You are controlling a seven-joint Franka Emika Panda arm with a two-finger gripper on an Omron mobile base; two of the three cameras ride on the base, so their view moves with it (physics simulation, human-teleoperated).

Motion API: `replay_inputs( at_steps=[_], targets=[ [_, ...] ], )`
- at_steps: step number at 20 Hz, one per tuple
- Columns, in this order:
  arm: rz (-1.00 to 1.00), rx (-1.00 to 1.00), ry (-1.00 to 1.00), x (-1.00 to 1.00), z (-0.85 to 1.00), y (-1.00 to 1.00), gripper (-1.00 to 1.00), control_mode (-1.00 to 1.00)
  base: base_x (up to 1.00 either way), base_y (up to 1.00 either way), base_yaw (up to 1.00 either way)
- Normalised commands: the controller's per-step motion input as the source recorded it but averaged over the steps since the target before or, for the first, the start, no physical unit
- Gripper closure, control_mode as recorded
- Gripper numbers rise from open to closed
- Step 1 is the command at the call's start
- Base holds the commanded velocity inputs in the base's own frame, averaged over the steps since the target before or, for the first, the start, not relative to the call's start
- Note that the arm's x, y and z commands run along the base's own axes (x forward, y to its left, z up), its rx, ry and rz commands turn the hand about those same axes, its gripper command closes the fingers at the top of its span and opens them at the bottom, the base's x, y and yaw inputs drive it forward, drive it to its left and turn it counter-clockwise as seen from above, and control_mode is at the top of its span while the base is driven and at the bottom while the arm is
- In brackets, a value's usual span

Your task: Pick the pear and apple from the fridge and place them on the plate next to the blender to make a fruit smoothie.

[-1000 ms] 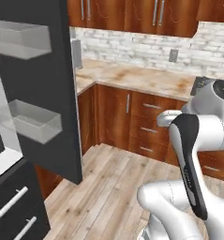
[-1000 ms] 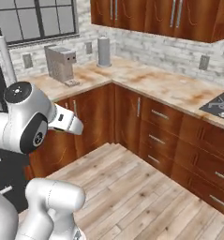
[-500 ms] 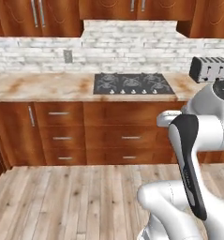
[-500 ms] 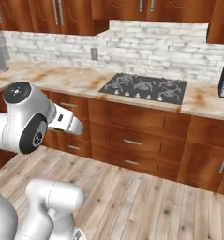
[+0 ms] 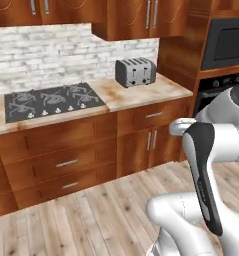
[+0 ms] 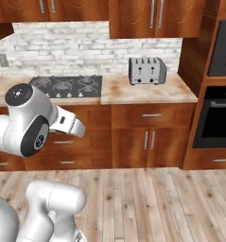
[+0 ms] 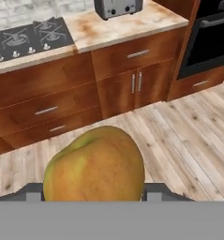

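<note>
- Hand view: I see a yellow-green fruit with an orange blush, the pear (image 7: 94, 166), sitting large at the bottom centre, between the two dark finger tips (image 7: 158, 191) that show at either side of it. The jaws are closed on the pear, one tip at each flank.
- Beyond the pear, in the same view, I look down on pale wood floor (image 7: 179, 136) and a run of brown cabinets.
- Left base view: the white arm (image 5: 206, 165) rises at lower right, its dark-striped link upright in front of the cabinets.
- Bench (image 5: 141, 92): a mottled tan top running along the white brick wall. A black hob (image 5: 51, 100) is set into its left part; a silver toaster (image 5: 135, 71) stands near its right end, well apart from the hob.
- Oven (image 6: 218, 108): black, built into wooden cabinetry just right of the bench end, seen in the right base view.
- Right base view: I see the arm's shoulder at left, in front of the drawers below the hob. The drawers and doors I can see are closed.
- Wall cabinets (image 6: 152, 16) with silver bar handles hang above the bench.
</note>
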Motion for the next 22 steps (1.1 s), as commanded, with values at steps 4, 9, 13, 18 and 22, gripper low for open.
replay_inputs(
  at_steps=[4,9,13,18,22],
  targets=[
    [0.0,0.0,0.0,0.0,0.0,0.0,1.0,1.0,0.37,-0.37,-0.63],
    [0.0,0.0,0.0,0.0,0.0,0.0,1.0,1.0,0.33,-0.35,-0.64],
    [0.0,0.0,0.0,0.0,0.0,0.0,1.0,1.0,0.51,-0.28,-0.61],
    [0.0,0.0,0.0,0.0,0.0,0.0,1.0,1.0,0.77,-0.2,-0.52],
    [0.0,0.0,0.0,0.0,0.0,0.0,1.0,1.0,1.0,0.0,-0.34]
  ],
)
